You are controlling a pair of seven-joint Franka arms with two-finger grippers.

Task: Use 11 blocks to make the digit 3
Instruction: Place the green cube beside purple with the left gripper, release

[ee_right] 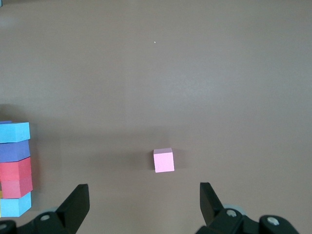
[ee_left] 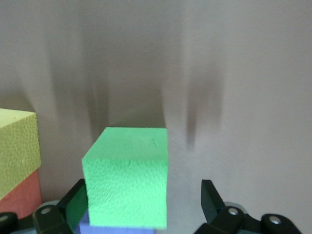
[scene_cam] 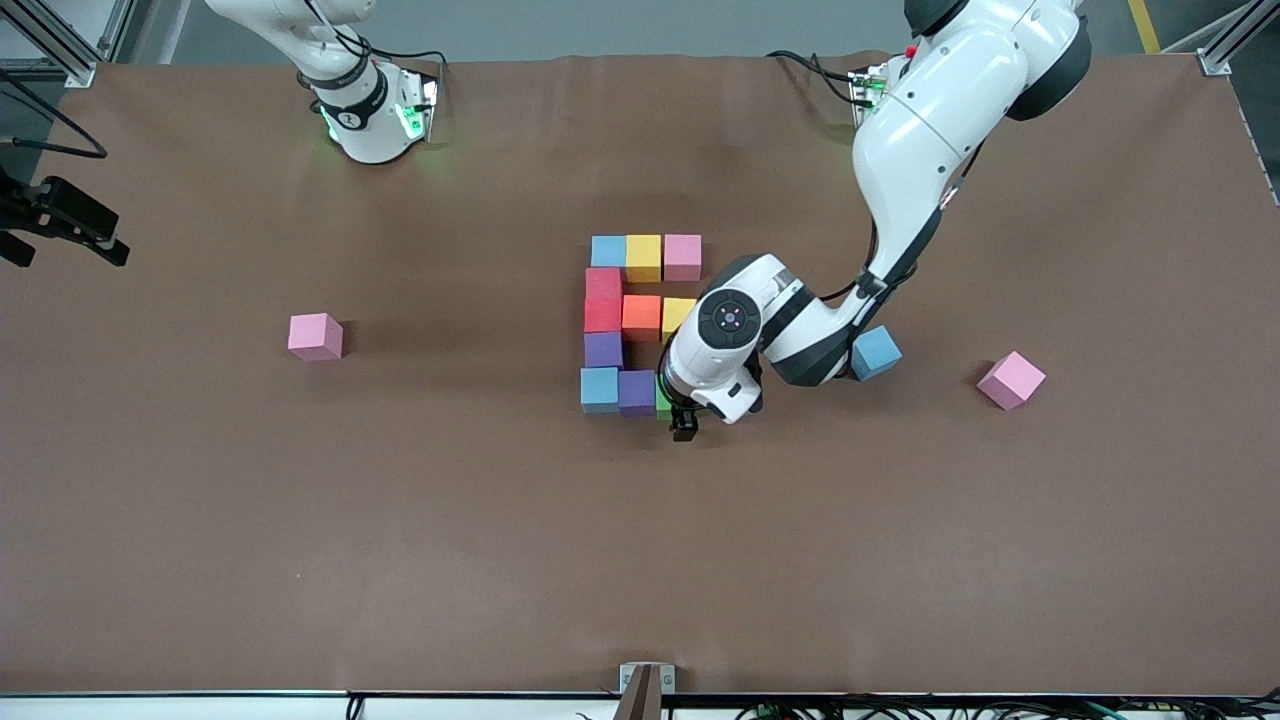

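Brown, matte and faintly creased, the table carries everything. Largest on it is the digit 3, a flat figure of touching foam cubes near the table's middle. Its row farthest from the front camera runs blue, yellow, pink. One column runs toward the camera from the blue cube: two red cubes, then a purple one, then a second blue cube. The middle row adds an orange cube and a yellow cube; the nearest row adds a purple cube and a green block, mostly covered by the arm in the front view.

White and glossy, the left arm reaches down over that nearest row. The left hand straddles the green block with its dark fingers spread wide; a gap shows between this finger and the block, so it holds nothing. Up close the green foam looks finely pebbled, with crisp square edges.

Three loose cubes lie well apart from the figure: a blue one beside the left arm's forearm, a pink one toward the left arm's end of the table, and another pink one toward the right arm's end.

The right arm waits; the right hand hangs over bare table with fingers fully apart, empty.
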